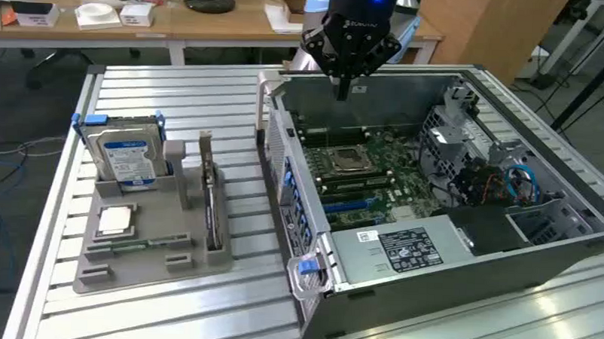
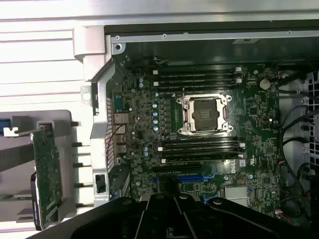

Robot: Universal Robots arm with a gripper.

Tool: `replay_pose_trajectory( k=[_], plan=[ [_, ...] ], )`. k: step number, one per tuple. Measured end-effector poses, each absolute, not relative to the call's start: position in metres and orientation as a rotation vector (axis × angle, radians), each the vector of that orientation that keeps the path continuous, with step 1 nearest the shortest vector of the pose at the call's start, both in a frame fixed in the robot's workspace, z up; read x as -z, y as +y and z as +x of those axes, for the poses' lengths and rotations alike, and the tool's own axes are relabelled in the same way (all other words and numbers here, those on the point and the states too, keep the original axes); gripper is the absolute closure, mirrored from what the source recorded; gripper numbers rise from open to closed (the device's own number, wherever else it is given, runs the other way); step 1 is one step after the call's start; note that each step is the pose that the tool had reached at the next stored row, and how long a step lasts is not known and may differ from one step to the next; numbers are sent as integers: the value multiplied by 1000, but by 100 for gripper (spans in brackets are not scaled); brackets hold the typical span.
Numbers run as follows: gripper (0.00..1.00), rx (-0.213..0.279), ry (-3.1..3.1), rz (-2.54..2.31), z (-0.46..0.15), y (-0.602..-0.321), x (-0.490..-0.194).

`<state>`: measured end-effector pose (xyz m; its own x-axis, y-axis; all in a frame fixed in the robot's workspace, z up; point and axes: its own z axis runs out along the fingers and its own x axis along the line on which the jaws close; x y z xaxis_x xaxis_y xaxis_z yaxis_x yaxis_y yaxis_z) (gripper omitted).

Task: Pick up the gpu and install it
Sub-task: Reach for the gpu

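Observation:
The gpu point(image 1: 211, 190) stands on edge in a slot of the grey holder point(image 1: 183, 262) at the exterior view's left, a thin card with a green board. In the wrist view its green circuit face point(image 2: 47, 174) shows beside the case wall. My gripper point(image 1: 342, 92) hangs high over the back of the open computer case point(image 1: 312, 305), well away from the gpu. Its fingers point(image 2: 172, 199) are shut together with nothing between them. Below them lies the motherboard point(image 2: 259, 107) with a blue slot point(image 2: 189, 178).
A silver hard drive point(image 1: 130, 156) with a blue-white label stands upright in the holder, and a processor point(image 1: 114, 219) and a memory stick point(image 1: 139, 245) lie flat in it. The case has an empty CPU socket point(image 2: 205, 113), a power supply point(image 1: 405, 248) and blue cables point(image 1: 523, 181).

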<state>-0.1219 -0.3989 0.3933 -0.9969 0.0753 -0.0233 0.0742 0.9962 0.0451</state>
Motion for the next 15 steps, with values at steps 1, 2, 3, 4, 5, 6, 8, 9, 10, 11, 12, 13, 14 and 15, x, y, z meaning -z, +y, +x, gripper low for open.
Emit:
replay_pose_trajectory(
  k=[1, 2, 3, 4, 5, 6, 8, 9, 10, 11, 12, 13, 14, 15],
  plan=[
    [89, -69, 3114, 117, -122, -399, -393],
    [89, -69, 3114, 117, -122, -399, -393],
    [89, -69, 3114, 117, -122, -399, -393],
    [89, -69, 3114, 117, -122, -399, -393],
    [89, -69, 3114, 117, -122, -399, -393],
    [89, -69, 3114, 117, -122, -399, -393],
    [89, -69, 3114, 117, -122, -399, -393],
    [89, -69, 3114, 116, -122, -399, -393],
    [89, -69, 3114, 117, -122, -399, -393],
    [89, -69, 3114, 117, -122, -399, -393],
    [89, -69, 3114, 117, -122, -399, -393],
    [89, -69, 3114, 117, -122, -399, -393],
    [89, -69, 3114, 117, -122, -399, -393],
    [89, -69, 3114, 117, -122, -399, -393]
  ],
)
